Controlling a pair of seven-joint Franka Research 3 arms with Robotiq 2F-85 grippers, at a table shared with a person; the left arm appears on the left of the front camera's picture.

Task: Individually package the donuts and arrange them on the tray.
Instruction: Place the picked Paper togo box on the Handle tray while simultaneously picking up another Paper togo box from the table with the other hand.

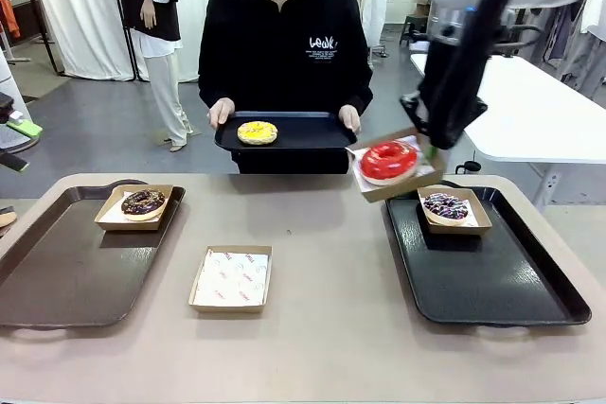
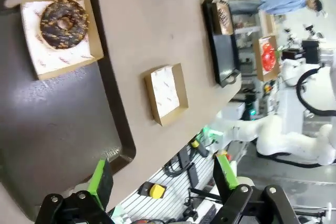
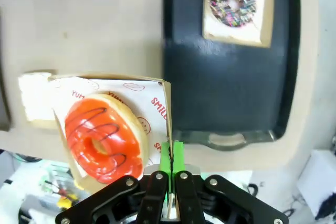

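In held box [image 1: 402, 190], red donut [image 1: 388, 160] aslant

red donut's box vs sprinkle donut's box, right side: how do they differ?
Support: the red donut's box is in the air, pinched by its edge in the right gripper; the sprinkle donut's box rests on the black tray.
Pose: the red donut's box is tilted; the sprinkle donut's box lies flat.
Contents: a glossy red donut versus a dark donut with purple-white sprinkles.
Shared: shallow brown cardboard, white paper liner.
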